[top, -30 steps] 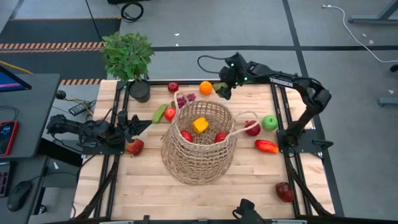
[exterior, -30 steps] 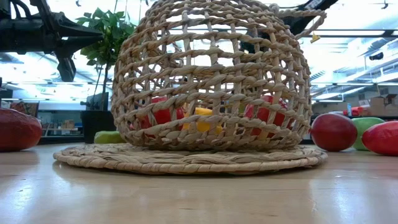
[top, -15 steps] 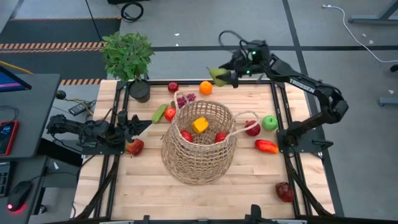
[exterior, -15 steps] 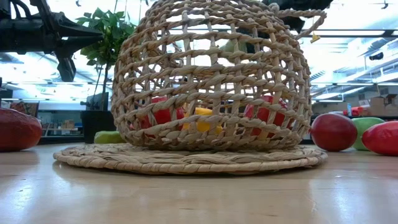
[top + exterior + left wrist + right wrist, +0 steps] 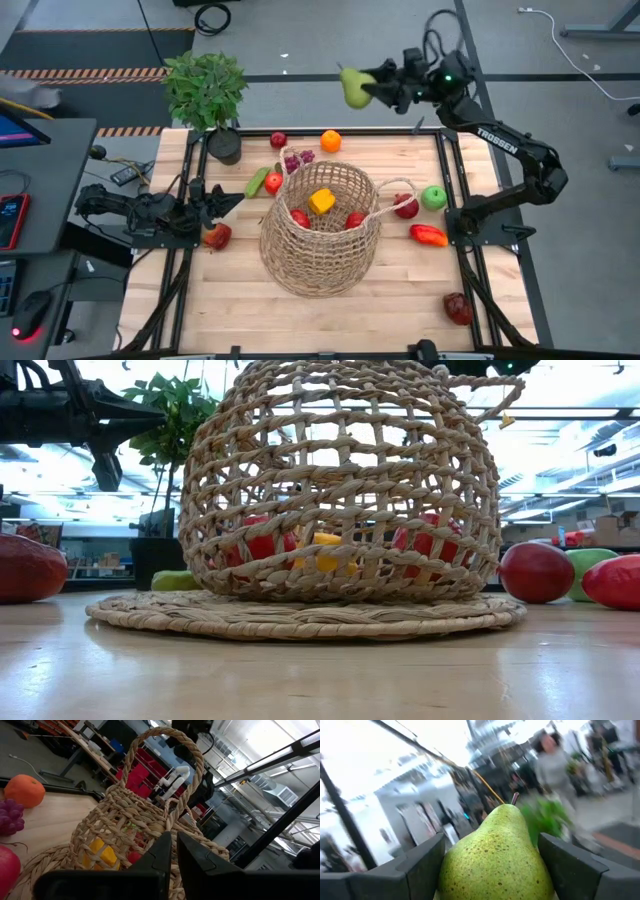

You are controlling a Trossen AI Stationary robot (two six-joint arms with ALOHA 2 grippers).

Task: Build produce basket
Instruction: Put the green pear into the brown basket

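My right gripper (image 5: 372, 88) is raised high over the table's far edge, shut on a green pear (image 5: 353, 87) that fills the right wrist view (image 5: 495, 857). The tan wicker basket (image 5: 322, 228) stands mid-table on its flat base (image 5: 300, 615), with a yellow pepper (image 5: 321, 201) and red fruits (image 5: 300, 218) inside. An orange (image 5: 330, 141), grapes (image 5: 297, 159), a cucumber (image 5: 257, 181), a green apple (image 5: 434, 197) and a red pepper (image 5: 429, 235) lie on the table around it. My left gripper (image 5: 228, 203) waits shut at the left edge, pointing at the basket (image 5: 150, 840). My right gripper pinches the pear by its wide body (image 5: 470, 870) between the two fingers (image 5: 415, 865), one on each flank. The fingers reach in level from the table's right side. The pear is lifted clear, its stem (image 5: 514, 798) pointing away from the wrist.
A potted plant (image 5: 207, 95) stands at the far left corner. A red fruit (image 5: 217, 236) lies just by my left gripper, a red apple (image 5: 405, 206) beside the basket's handle (image 5: 392, 190), and a dark red fruit (image 5: 458, 308) near the right front. Bare wood lies before the basket.
My right gripper, which was down at the table's far edge beside the orange, has risen steeply with the pear between its fingers. The pear has been lifted clear of the table and now hangs high above the far edge. The left arm has kept still.
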